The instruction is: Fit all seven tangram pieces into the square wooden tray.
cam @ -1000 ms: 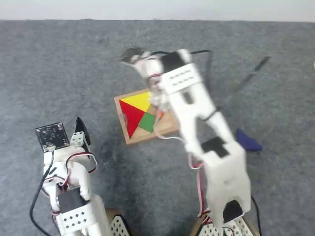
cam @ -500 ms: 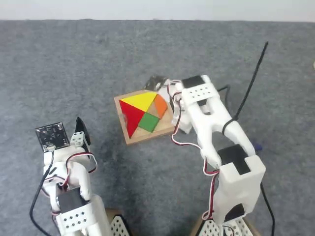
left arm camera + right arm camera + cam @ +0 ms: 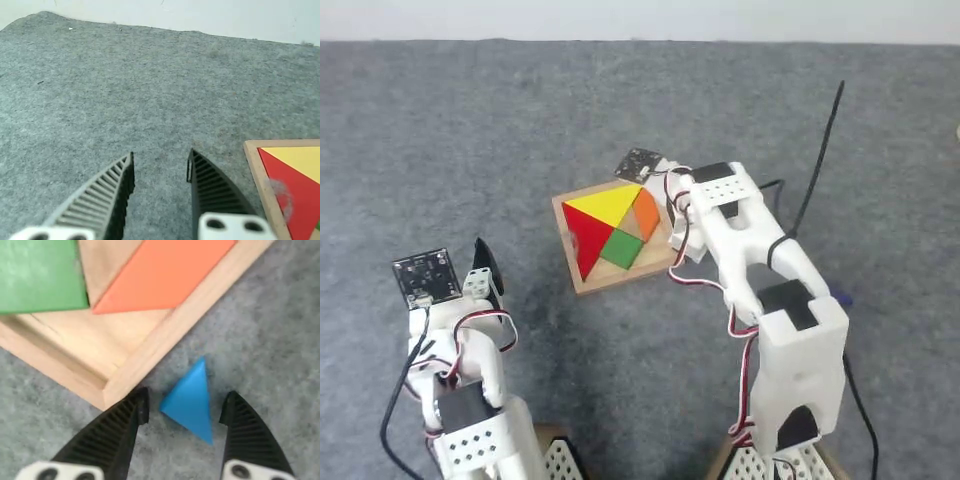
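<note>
The square wooden tray (image 3: pixel 582 282) lies mid-table holding a yellow triangle (image 3: pixel 605 205), a red triangle (image 3: pixel 584 236), a green piece (image 3: pixel 622 248) and an orange piece (image 3: pixel 646 211). In the right wrist view the tray's corner (image 3: pixel 150 360), the green piece (image 3: pixel 40 277) and the orange piece (image 3: pixel 165 272) show. A small blue triangle (image 3: pixel 191 402) lies on the felt just outside that corner, between the fingers of my open right gripper (image 3: pixel 184 407). A dark blue piece (image 3: pixel 838 297) peeks out behind the right arm. My left gripper (image 3: pixel 161 172) stands open over bare felt, left of the tray (image 3: pixel 257 170).
Grey felt covers the table. A black cable (image 3: pixel 820 150) rises from the right arm. The left arm (image 3: pixel 460 340) stands at the front left, apart from the tray.
The right arm drew back from over the tray's far side and came down at the tray's right edge. The left arm has not moved.
</note>
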`<action>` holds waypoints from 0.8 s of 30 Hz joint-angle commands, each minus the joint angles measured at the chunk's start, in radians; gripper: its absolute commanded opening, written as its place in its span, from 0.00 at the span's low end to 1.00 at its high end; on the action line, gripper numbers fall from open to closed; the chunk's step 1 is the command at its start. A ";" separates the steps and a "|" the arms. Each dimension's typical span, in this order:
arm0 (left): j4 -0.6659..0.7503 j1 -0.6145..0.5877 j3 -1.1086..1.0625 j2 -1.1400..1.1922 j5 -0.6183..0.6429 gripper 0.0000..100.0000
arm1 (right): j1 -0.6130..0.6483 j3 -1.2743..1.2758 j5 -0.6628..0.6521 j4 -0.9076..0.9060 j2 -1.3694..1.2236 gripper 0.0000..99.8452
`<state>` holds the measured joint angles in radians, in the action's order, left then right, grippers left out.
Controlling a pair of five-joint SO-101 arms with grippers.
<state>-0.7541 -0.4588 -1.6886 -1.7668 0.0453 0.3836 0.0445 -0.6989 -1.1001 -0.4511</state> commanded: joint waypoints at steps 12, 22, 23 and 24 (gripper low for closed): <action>-0.005 0.006 0.004 -0.012 -0.014 0.17 | -0.064 -0.058 -0.012 0.010 -0.039 0.17; -0.005 0.006 0.004 -0.012 -0.014 0.17 | -0.064 -0.193 0.172 -0.191 -0.041 0.03; -0.005 0.006 0.004 -0.012 -0.014 0.17 | -0.061 -0.229 0.209 -0.234 -0.041 0.03; -0.005 0.006 0.004 -0.012 -0.014 0.17 | -0.059 -0.269 0.245 -0.280 -0.041 0.03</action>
<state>-0.7541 -0.4588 -1.6886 -1.7668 0.0453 0.3237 -0.1043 -0.5562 -1.2658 -0.5048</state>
